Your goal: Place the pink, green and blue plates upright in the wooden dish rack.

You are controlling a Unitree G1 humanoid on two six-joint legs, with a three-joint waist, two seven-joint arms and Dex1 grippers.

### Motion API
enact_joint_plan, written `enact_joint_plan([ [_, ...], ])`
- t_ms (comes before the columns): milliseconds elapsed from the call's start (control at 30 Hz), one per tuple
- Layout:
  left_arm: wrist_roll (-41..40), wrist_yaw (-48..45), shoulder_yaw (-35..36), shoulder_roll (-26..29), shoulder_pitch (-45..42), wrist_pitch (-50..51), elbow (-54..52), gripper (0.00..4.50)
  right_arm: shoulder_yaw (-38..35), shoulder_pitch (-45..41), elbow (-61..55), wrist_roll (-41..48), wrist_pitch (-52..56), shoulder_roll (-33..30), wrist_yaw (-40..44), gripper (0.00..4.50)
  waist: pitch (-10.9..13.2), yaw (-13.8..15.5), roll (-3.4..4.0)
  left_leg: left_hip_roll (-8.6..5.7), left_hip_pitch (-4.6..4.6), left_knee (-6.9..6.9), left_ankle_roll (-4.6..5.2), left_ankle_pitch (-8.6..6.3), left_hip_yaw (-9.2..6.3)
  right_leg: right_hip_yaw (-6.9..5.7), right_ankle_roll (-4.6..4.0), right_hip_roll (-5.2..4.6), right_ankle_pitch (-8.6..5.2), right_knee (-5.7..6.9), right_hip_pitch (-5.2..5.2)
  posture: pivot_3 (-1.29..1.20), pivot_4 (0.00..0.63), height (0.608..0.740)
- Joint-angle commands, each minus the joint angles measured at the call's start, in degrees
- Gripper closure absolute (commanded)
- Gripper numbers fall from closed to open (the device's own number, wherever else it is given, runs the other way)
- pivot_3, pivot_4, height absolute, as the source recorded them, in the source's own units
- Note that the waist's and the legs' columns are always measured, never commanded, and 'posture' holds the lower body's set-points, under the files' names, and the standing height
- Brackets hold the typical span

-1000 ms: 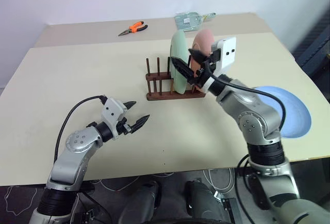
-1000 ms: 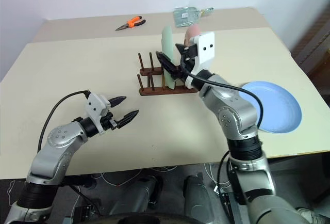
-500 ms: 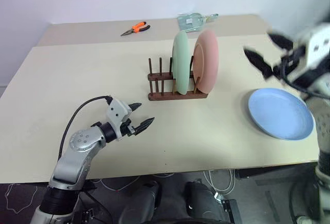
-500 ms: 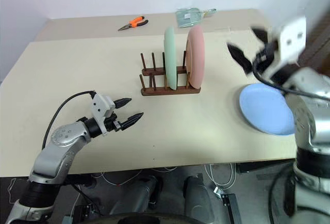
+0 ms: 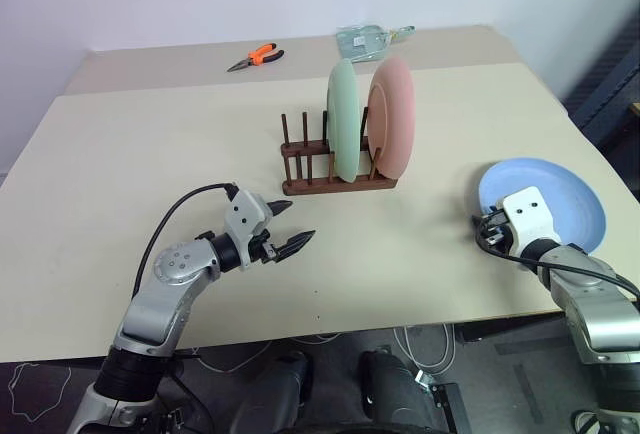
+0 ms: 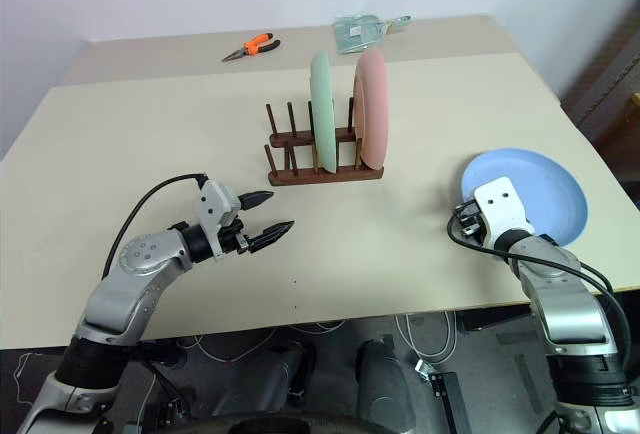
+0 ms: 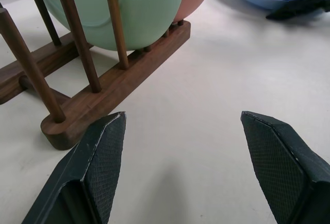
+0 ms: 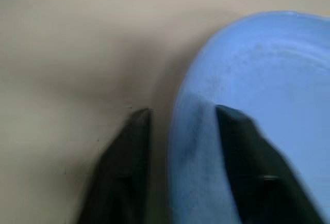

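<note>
The green plate (image 5: 343,119) and the pink plate (image 5: 395,119) stand upright side by side in the right end of the wooden dish rack (image 5: 305,186) at mid-table. At the right, near the table's front edge, the blue plate (image 5: 560,199) lies flat. My right gripper (image 5: 483,237) is low at its near-left rim. In the right wrist view its fingers (image 8: 234,131) stand close together astride the blue rim (image 8: 268,79), one on the plate and one outside it. Left of the rack and nearer me, my left gripper (image 5: 295,222) hovers open and empty, pointing toward the rack's base (image 7: 118,84).
Orange-handled pliers (image 5: 257,55) and a clear packet (image 5: 368,39) lie at the table's far edge. The rack's left slots have bare pegs (image 7: 77,38). The table's right edge runs just beyond the blue plate.
My right gripper left the rack, swung right and down to the blue plate's rim, and narrowed from wide open. The left gripper drifted slightly right, still open.
</note>
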Motion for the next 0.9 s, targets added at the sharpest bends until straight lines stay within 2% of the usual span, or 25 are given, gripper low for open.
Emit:
enact_joint_plan([
  [33, 0.18, -0.24, -0.19, -0.23, -0.64, -1.29, -0.94, 0.85, -0.72, -1.75, -0.80, -0.81, 0.44, 0.78, -0.45, 4.45, -0.01, -0.09, -0.02, 0.00, 0.00, 0.01, 0.00, 0.00, 0.00, 0.00, 0.00, 0.00, 0.00, 0.00, 0.00, 0.00, 0.150, 0.740],
  [200, 0.28, -0.14, 0.26, -0.08, 0.43, -1.60, -1.34, 0.85, -3.09, -7.60, -6.67, 0.94, -2.56, 1.29, -0.07, 4.45, 0.02, -0.27, 0.03, 0.01, 0.02, 0.00, 0.00, 0.00, 0.02, 0.00, 0.00, 0.00, 0.00, 0.00, 0.01, 0.00, 0.150, 0.740],
  [367, 1.05, 0.87, 1.66, 0.07, 0.63, -3.27, 0.05, 0.85, -8.64, -22.68, -11.96, 8.16, -3.90, 5.24, -2.55, 4.45, 0.09, -0.16, 0.11, 0.04, 0.01, -0.02, 0.00, 0.00, 0.11, 0.02, -0.02, 0.01, 0.03, 0.02, -0.07, 0.00, 0.150, 0.740],
  [433, 1.50, 1.63, 2.52, -0.09, 0.22, -4.32, 1.46, 0.85, -10.52, -29.19, -13.61, 13.98, -2.80, 7.95, -2.86, 4.45, 0.08, -0.03, 0.08, 0.07, 0.00, -0.05, 0.00, 0.00, 0.09, 0.00, -0.02, 0.01, 0.03, 0.00, -0.08, 0.00, 0.150, 0.740],
  [533, 2.56, 3.99, 4.32, -0.75, -0.25, -7.04, 3.83, 0.85, -12.27, -37.75, -17.22, 29.80, 3.91, 14.35, -4.59, 4.45, 0.08, -0.04, 0.02, 0.08, -0.01, -0.08, 0.00, 0.00, 0.04, -0.02, -0.02, 0.01, 0.03, -0.02, -0.07, 0.00, 0.150, 0.740],
  [700, 4.33, 7.36, 7.74, -0.78, 0.64, -11.57, 7.37, 0.85, -8.21, -45.33, -21.32, 57.48, 9.28, 28.68, -12.08, 4.45, 0.07, -0.44, 0.03, 0.08, 0.00, -0.13, 0.00, 0.00, 0.03, 0.04, -0.08, 0.02, 0.06, 0.02, -0.12, 0.00, 0.150, 0.740],
  [900, 5.12, 9.21, 10.80, -0.18, 2.70, -14.58, 9.96, 0.85, -2.55, -45.27, -15.31, 67.65, 8.62, 39.83, -17.77, 4.45, 0.04, -0.66, 0.06, 0.10, 0.01, -0.15, 0.00, 0.00, 0.08, 0.03, -0.12, 0.06, 0.10, 0.07, -0.20, 0.00, 0.150, 0.740],
])
